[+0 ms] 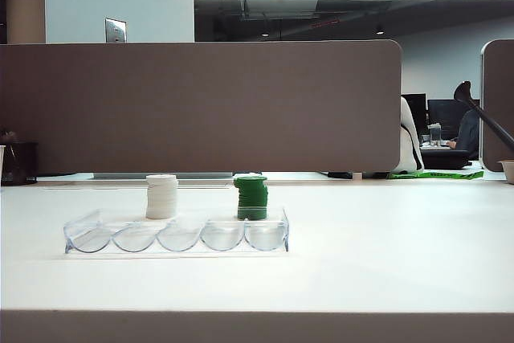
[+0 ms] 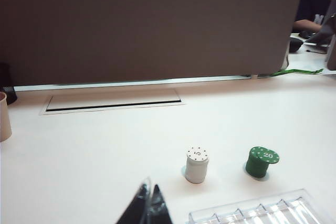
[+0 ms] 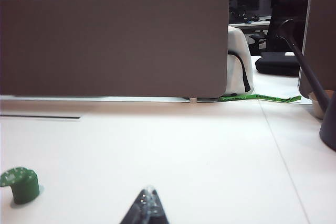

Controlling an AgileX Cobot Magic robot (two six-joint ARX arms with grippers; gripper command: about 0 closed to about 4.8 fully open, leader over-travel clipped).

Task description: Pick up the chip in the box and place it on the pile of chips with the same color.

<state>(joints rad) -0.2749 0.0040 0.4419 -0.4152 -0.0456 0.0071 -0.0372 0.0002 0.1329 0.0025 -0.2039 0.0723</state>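
The clear box [image 1: 177, 237] with its scalloped slots lies near the table's front and holds nothing; the back edge of the box [image 2: 262, 211] shows in the left wrist view. Behind it stand the green pile of chips [image 1: 251, 198] and a white stack [image 1: 161, 196]. The chip [image 2: 265, 155], green with a white 20, lies on top of the pile [image 2: 257, 167], shifted a little sideways. My left gripper [image 2: 151, 187] is shut and empty, well short of the white stack [image 2: 197, 165]. My right gripper [image 3: 149, 191] is shut and empty, off to one side of the pile [image 3: 22, 187]. Neither gripper shows in the exterior view.
A brown partition [image 1: 201, 106] runs along the back of the table. A cable slot [image 2: 113, 100] is set into the tabletop in front of it. A cup [image 2: 3, 116] stands at the far left, and a black rod [image 3: 307, 72] slants over the far right.
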